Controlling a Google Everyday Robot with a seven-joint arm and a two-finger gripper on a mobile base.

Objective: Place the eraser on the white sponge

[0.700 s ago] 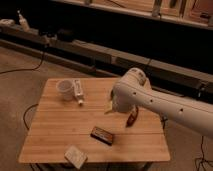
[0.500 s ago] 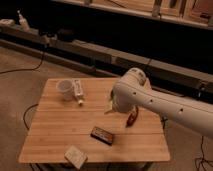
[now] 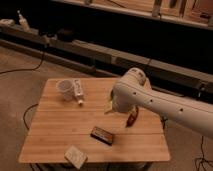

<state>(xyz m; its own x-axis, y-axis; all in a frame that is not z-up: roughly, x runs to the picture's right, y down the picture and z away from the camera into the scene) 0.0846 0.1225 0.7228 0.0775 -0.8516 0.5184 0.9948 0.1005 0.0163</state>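
The eraser (image 3: pixel 102 134), a small dark flat block with an orange-brown top, lies on the wooden table (image 3: pixel 55 125) near the front middle. The white sponge (image 3: pixel 76 156), a pale squarish block, sits at the table's front edge, to the left of and nearer than the eraser. My white arm reaches in from the right over the table's right half. My gripper (image 3: pixel 110 106) is mostly hidden behind the arm's thick link, above the table, behind the eraser and apart from it.
A white cup (image 3: pixel 65 89) and a white tube-like item (image 3: pixel 78 91) lie at the table's back left. A reddish-brown elongated tool (image 3: pixel 132 118) lies right of the arm's end. Cables run on the floor at left, and a long dark bench stands behind.
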